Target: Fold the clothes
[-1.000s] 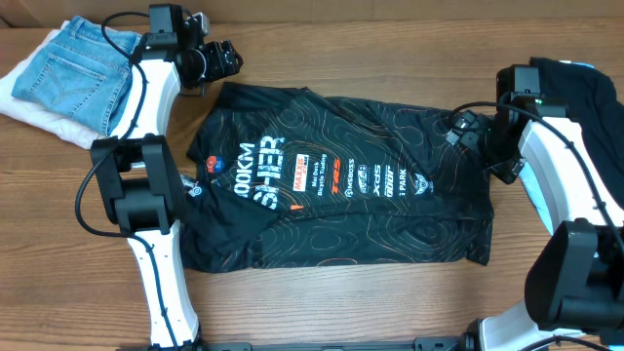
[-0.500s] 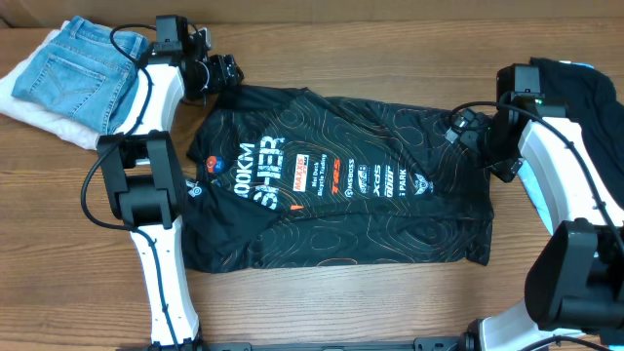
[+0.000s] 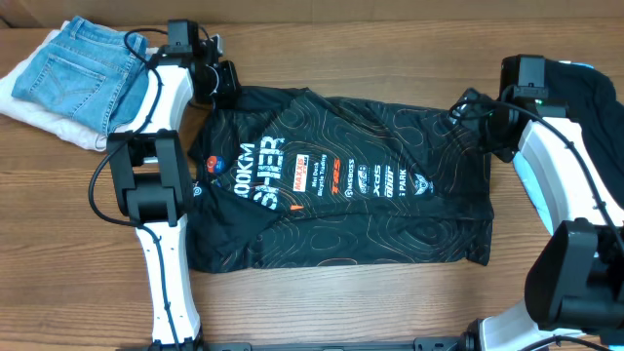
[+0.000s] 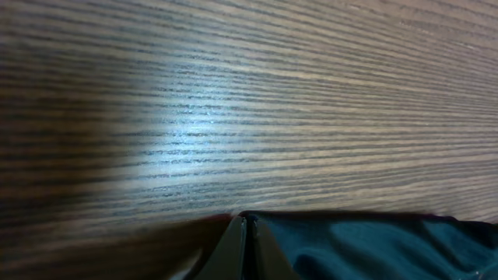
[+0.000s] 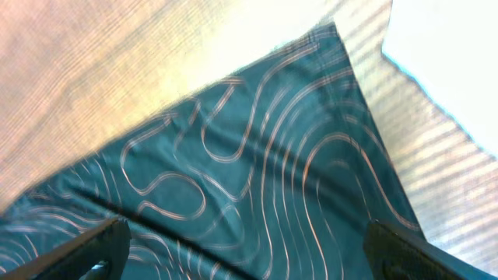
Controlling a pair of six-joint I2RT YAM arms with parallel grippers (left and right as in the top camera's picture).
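The left tool [image 3: 222, 80] sits at the 11 o'clock corner of the jersey [image 3: 341, 180], low against the table [image 3: 390, 39]. In the left wrist view its fingertips [image 4: 243, 233] are pressed together with no gap, right at the edge of the dark cloth; whether a fold of cloth is caught between them I cannot tell. The right tool [image 5: 245, 245] stands wide apart over the jersey's 2 o'clock corner. Its two fingers show at the lower corners of the right wrist view with orange-lined black fabric spread between them, and nothing is gripped. The jersey lies spread flat in the middle of the table, its big white lettering [image 3: 263, 174] turned sideways toward 9 o'clock and the row of small logos [image 3: 375, 180] running toward 3 o'clock. Part of its 9 o'clock side is hidden under the left arm [image 3: 156, 185]. At the table's 10 o'clock corner blue jeans [image 3: 88, 63] rest on a white cloth [image 3: 29, 93], well apart from the jersey. A plain black garment [image 3: 585, 83] lies at the 2 o'clock corner, just behind the right arm [image 3: 556, 175].
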